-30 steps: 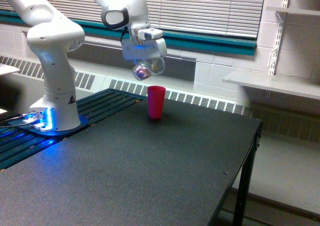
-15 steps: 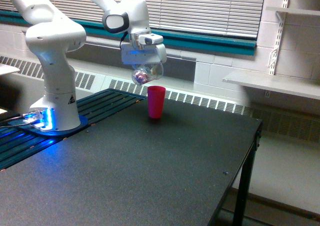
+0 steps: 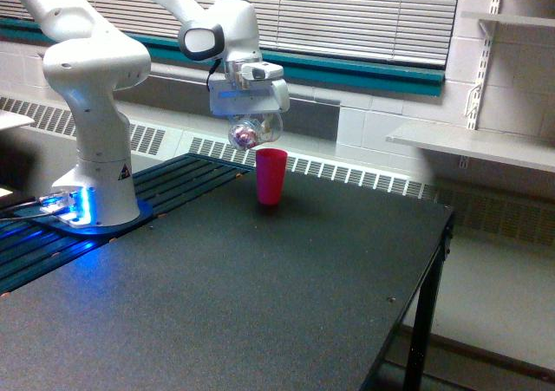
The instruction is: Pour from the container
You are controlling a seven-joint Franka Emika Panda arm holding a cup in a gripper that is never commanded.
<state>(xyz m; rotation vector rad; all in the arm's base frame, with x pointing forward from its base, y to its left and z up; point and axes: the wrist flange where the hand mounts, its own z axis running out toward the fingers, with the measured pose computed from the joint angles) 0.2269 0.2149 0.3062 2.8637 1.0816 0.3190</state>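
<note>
Desk (image 3: 286, 304) of speckled black laminate, red tumbler (image 3: 270, 176) upright near its far edge, gripper (image 3: 251, 120) jaws pinching clear container (image 3: 251, 132) tilted just above the tumbler, white arm base (image 3: 100, 161) glowing blue, window blinds (image 3: 364, 14), teal sill, wall shelves (image 3: 473, 144).

Your gripper (image 3: 253, 122) hangs above the black table (image 3: 286, 296), clamped on the clear container (image 3: 252, 132), reddish bits showing inside. The red cup (image 3: 270, 176) stands upright near the table's far edge, just below the container.
</note>
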